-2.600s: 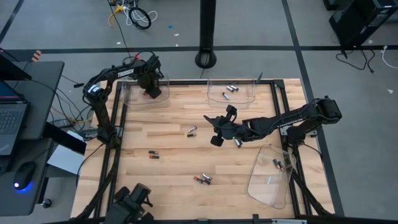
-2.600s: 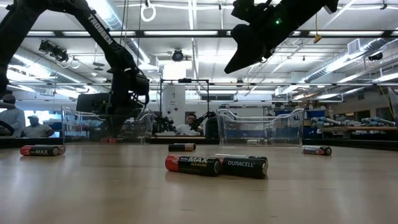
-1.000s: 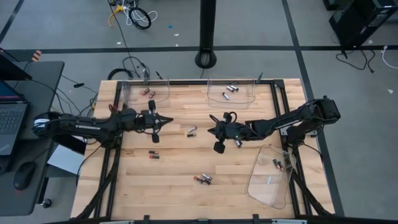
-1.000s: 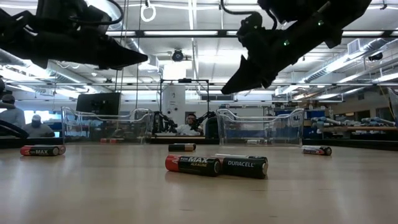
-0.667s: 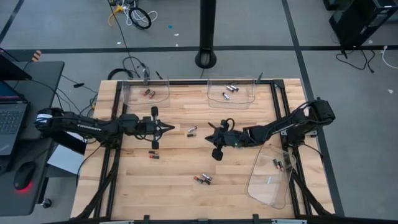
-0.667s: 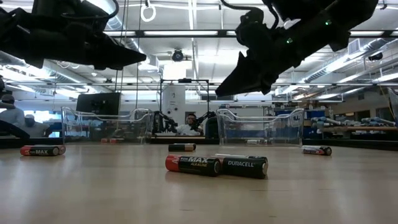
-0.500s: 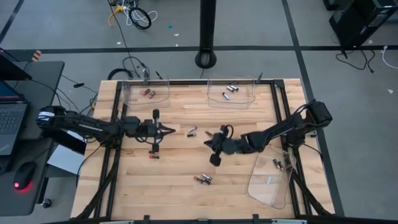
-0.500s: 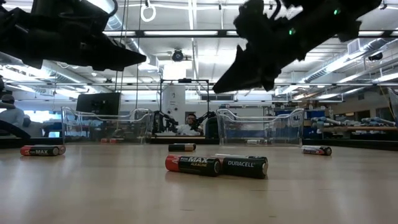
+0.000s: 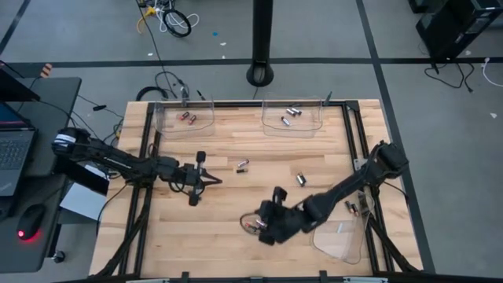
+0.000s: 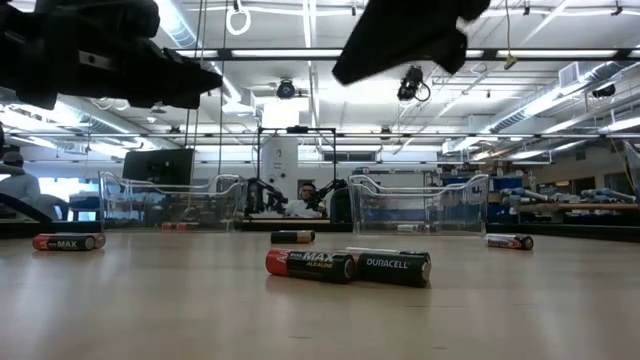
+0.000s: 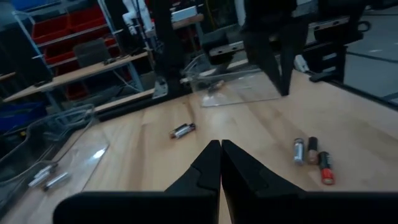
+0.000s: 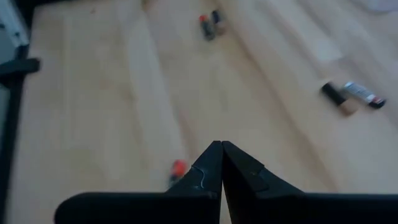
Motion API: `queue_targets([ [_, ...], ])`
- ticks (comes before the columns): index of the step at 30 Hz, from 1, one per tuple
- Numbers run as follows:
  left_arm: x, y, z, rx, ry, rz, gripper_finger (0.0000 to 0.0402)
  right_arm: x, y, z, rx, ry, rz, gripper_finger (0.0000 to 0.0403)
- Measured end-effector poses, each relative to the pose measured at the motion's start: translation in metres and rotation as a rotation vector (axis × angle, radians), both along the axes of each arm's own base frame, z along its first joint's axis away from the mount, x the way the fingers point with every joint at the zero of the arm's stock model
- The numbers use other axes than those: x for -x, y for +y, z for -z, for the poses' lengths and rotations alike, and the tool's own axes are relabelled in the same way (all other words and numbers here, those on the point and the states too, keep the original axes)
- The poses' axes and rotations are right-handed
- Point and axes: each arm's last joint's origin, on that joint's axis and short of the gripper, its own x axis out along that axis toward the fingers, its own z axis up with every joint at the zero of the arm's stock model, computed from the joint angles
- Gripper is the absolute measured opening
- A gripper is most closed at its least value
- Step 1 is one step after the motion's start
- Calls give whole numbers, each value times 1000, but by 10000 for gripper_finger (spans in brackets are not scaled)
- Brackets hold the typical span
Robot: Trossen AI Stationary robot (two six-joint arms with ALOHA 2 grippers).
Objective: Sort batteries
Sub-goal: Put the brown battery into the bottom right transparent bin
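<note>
Your wooden bench (image 9: 228, 200) sits in a large workshop with strip lights overhead, and clear plastic trays stand along its edges. The left hand (image 9: 206, 180) hangs above the left-middle of the bench, fingers (image 11: 208, 163) pressed together and holding nothing. The right hand (image 9: 267, 226) is low over the near-centre of the bench, its fingers (image 12: 230, 163) also closed and empty, right beside a small cluster of batteries (image 9: 251, 226).

In the low view that cluster shows as a red-and-black cell (image 10: 310, 264) lying end to end with a black Duracell cell (image 10: 390, 266). Another cell (image 10: 67, 242) marked MAX lies off to the left, one (image 10: 292, 237) lies farther back in the middle, and one (image 10: 510, 241) to the right.

From above you see two cells together (image 9: 243, 165) near the bench centre and a silver one (image 9: 300, 180) to their right. The far-left tray (image 9: 167, 119) holds two cells (image 9: 187, 117). The far-middle tray (image 9: 314, 124) holds several silver ones (image 9: 290, 115). The tray at the right edge (image 9: 339, 236) holds cells too (image 9: 351, 207).
</note>
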Motion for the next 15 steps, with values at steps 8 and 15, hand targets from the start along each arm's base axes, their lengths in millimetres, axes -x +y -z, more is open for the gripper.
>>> queue_targets([
  [8, 1, -7, 0, 0, 4, 2, 19, 12, 47, -24, -130, 75, 19, 37],
  [15, 2, -12, 2, -4, 23, 27, 19, 23, 64, -15, -205, 98, 74, 82],
])
